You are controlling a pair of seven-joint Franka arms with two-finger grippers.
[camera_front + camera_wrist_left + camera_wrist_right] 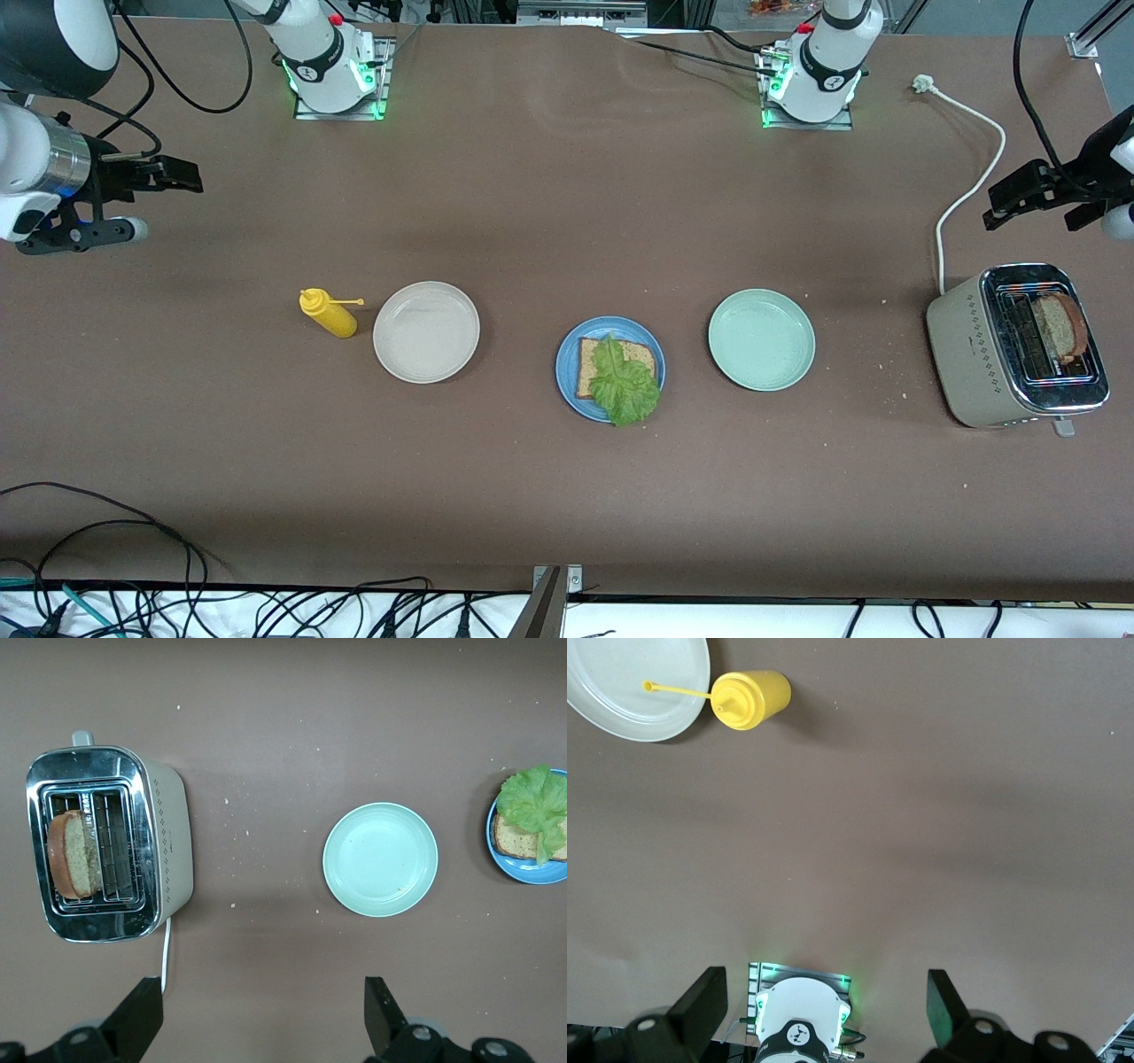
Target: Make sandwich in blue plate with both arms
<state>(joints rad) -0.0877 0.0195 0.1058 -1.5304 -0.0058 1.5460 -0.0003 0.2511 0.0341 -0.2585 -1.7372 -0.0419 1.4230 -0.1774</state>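
Blue plate (610,365), centre of the front view, on the brown table (567,496): holds one slice of brown bread (638,356) with a ruffled green lettuce leaf (625,383) laid on it, the leaf overhanging the rim at the lower edge; no top slice on it. Pale green plate (761,339), just beside, toward the left arm's end: empty. Cream-white plate (426,331), beside the blue plate toward the right arm's end: empty. Yellow squeeze bottle (329,313), upright, close to the cream-white plate. Toaster (1017,346), lower right of the front view, white cord running upward: one bread slice (1060,326) standing in a slot. Left gripper (1032,193), right edge of the front view, above the toaster: fingers spread, holding nothing. Right gripper (168,174), upper left of the front view, over bare table: fingers spread, holding nothing. Both arms wait.
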